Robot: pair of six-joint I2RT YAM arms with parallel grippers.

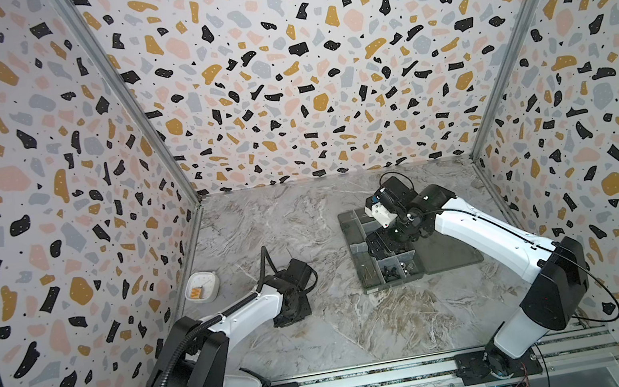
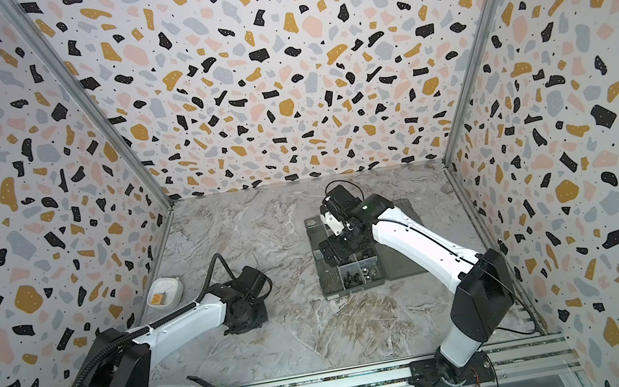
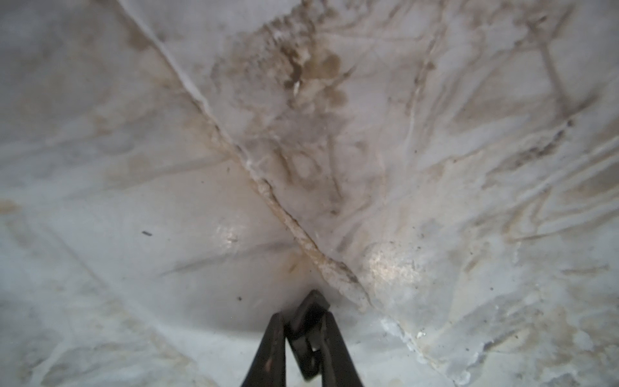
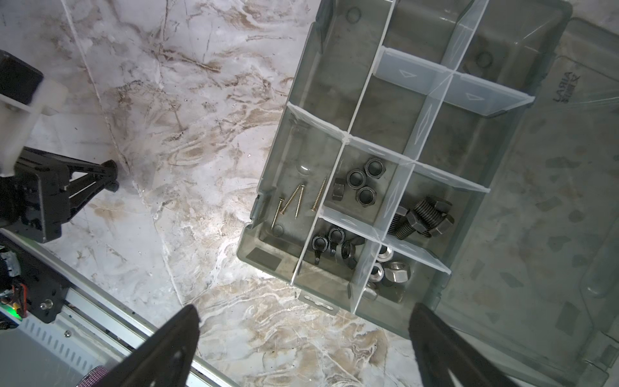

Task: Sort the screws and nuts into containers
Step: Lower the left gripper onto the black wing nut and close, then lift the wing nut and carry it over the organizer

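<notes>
- The left hand (image 3: 304, 315) is pinched narrow on a small black piece (image 3: 311, 303) that sticks out past the fingertips; the piece is too blurred to tell screw from nut
- This hand points straight down, its tips right at the marbled surface (image 1: 322, 335); whether they touch it I cannot tell
- In both top views it is in the open stretch between the white dish (image 1: 210, 279) and the organiser box (image 1: 350, 230), well apart from both
- The right hand (image 4: 304, 308) is spread wide with nothing between its fingers, and it hangs above the box
- The box rests on the right half of the surface, with its lid (image 4: 536, 234) swung open and lying flat beside it
- A few thin brass-coloured screws (image 4: 294, 201) lie loose in the long compartment along the box's outer wall
- The black ring nuts (image 4: 360, 181) sit in the compartment next to that one, and the black bolts (image 4: 422, 217) are in the one beyond, on the lid side
- The black winged nuts (image 4: 331, 241) and the silver nuts (image 4: 390, 269) fill two neighbouring compartments at the end of the box nearest the robot's base rail
- The dish sits near the left wall and holds a small orange-brown thing, too small to name
</notes>
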